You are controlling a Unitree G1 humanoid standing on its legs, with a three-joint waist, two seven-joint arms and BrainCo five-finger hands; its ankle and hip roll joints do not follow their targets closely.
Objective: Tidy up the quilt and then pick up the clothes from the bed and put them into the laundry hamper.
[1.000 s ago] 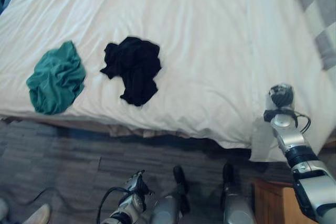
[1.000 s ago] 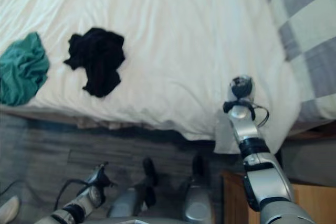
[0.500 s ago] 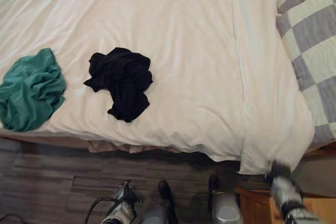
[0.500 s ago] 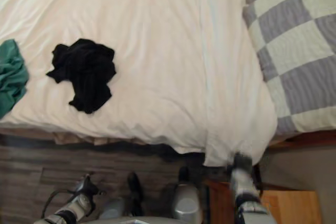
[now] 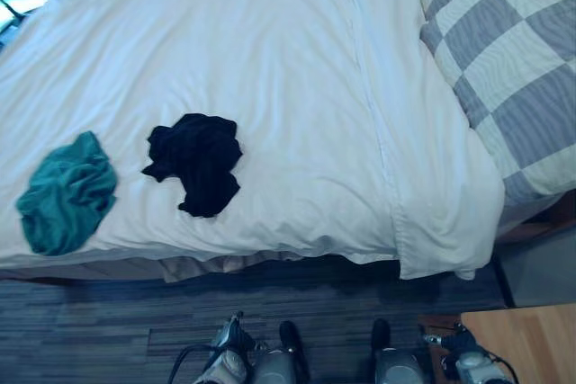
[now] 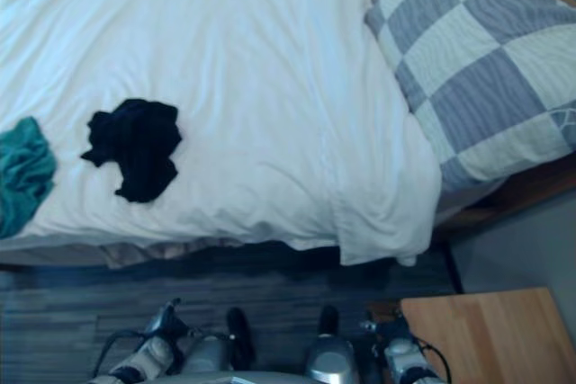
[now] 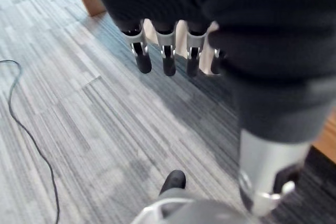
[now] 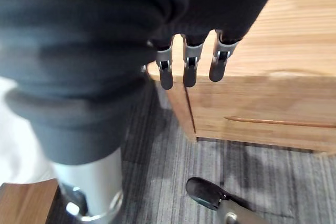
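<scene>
The quilt (image 5: 270,87) lies spread flat and largely smooth over the bed, its folded edge meeting the checked pillow (image 5: 504,60); I judge the tidying step essentially done. Two garments remain on it: the black clothes (image 5: 198,161), crumpled near the bed's near edge, and the green clothes (image 5: 67,204) beside them on my left. Neither is lifted, so the whole picking-up and hamper step is left. Both garments lie well ahead of and above my fingers. My left hand (image 7: 168,51) hangs low over the grey floor (image 7: 79,129), fingers relaxed and nearly straight, holding nothing. My right hand (image 8: 189,61) hangs likewise beside the wooden cabinet (image 8: 262,103), fingers slack, empty. Both arms are lowered at my sides, well apart from the bed, and must rise and reach forward to take the black clothes.
</scene>
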